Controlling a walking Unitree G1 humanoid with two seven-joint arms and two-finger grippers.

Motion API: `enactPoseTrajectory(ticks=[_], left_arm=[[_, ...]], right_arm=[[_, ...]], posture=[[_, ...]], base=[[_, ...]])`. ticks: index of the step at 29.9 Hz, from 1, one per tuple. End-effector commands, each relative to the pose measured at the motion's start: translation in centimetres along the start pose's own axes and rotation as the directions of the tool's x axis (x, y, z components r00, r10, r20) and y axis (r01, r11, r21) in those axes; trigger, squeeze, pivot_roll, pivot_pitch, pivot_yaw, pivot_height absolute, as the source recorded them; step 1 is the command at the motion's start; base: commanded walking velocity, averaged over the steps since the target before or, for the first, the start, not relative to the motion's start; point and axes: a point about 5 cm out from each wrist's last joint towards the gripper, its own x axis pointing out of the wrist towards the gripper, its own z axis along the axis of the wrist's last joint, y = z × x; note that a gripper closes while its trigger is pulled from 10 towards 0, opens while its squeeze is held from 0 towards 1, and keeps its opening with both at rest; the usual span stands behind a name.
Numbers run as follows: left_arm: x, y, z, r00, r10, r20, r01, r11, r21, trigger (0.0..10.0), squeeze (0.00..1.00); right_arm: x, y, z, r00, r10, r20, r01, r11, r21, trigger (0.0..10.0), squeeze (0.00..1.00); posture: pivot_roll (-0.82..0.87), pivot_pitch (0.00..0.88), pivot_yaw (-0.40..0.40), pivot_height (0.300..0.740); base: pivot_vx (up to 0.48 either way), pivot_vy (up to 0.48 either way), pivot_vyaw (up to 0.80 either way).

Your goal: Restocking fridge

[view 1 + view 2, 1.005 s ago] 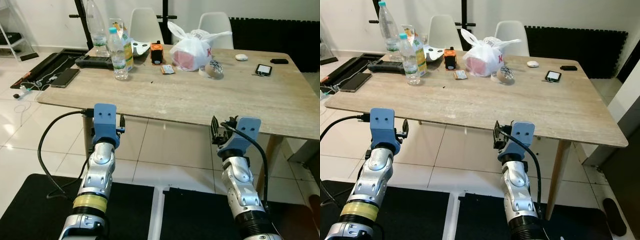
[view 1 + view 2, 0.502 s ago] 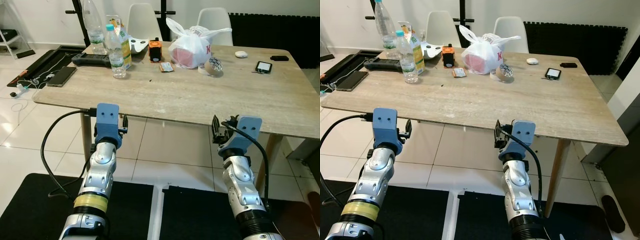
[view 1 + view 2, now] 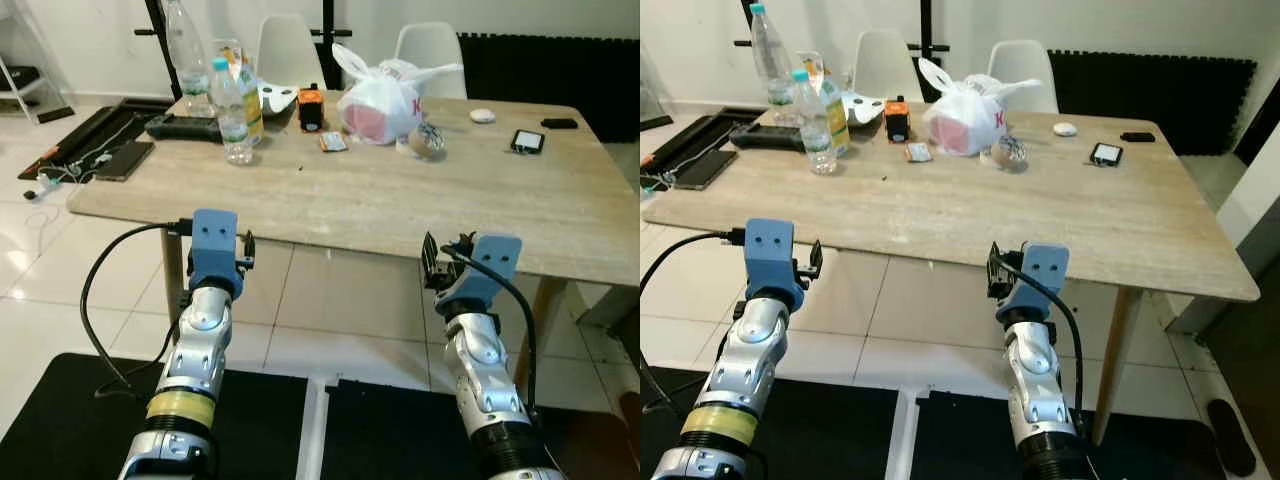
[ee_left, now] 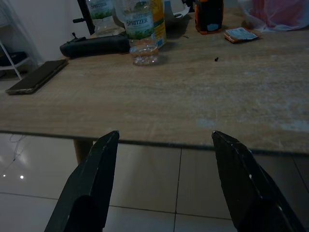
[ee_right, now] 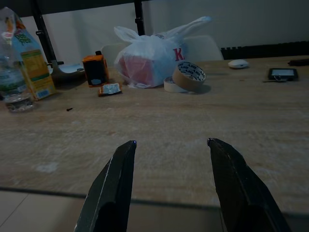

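Observation:
A small water bottle [image 3: 233, 110] stands at the far left of the wooden table [image 3: 400, 200], beside a yellow juice carton [image 3: 250, 95] and a taller clear bottle [image 3: 187, 50]. A knotted white plastic bag [image 3: 385, 95] sits at the back middle. My left gripper [image 4: 164, 135] is open and holds nothing, just short of the table's near edge and level with it. My right gripper [image 5: 171, 141] is also open with nothing in it, before the same edge further right. Both arms are raised in front of me [image 3: 243, 245] [image 3: 432, 262].
On the table are an orange box [image 3: 311, 108], a small packet [image 3: 333, 142], a tape roll [image 3: 425, 140], a phone [image 3: 527, 140], a white mouse [image 3: 482, 115] and a dark case [image 3: 185, 125]. Two white chairs [image 3: 285, 45] stand behind. Black mats [image 3: 400, 430] lie on the tiled floor.
The camera has swayed a little, so the table shifts slightly in the picture. Both arms keep their pose with fingers still apart.

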Motion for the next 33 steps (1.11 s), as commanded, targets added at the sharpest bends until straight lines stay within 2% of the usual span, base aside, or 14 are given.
enactPoseTrajectory(ticks=[1, 24, 33], left_arm=[[-0.08, 0.29, 0.03, 1.0, 0.008, 0.006, -0.008, 1.0, 0.018, 10.0, 0.0], [-0.14, 0.24, -0.01, 1.0, 0.008, 0.004, -0.008, 1.0, 0.019, 10.0, 0.0], [-0.11, 0.18, -0.01, 1.0, 0.008, 0.003, -0.008, 1.0, 0.018, 10.0, 0.0]], right_arm=[[0.02, 0.09, -0.14, 1.0, 0.001, -0.005, -0.001, 1.0, -0.009, 10.0, 0.0], [-0.01, 0.11, -0.12, 1.0, -0.003, -0.001, 0.003, 1.0, -0.022, 10.0, 0.0], [0.01, 0.05, -0.16, 1.0, -0.008, -0.006, 0.008, 1.0, -0.025, 10.0, 0.0]], posture=[[0.04, 0.0, -0.003, 0.74], [0.04, 0.0, -0.001, 0.74], [0.04, 0.0, -0.002, 0.74]], base=[[0.461, 0.0, 0.0], [0.44, 0.0, 0.0], [0.415, 0.0, 0.25]])
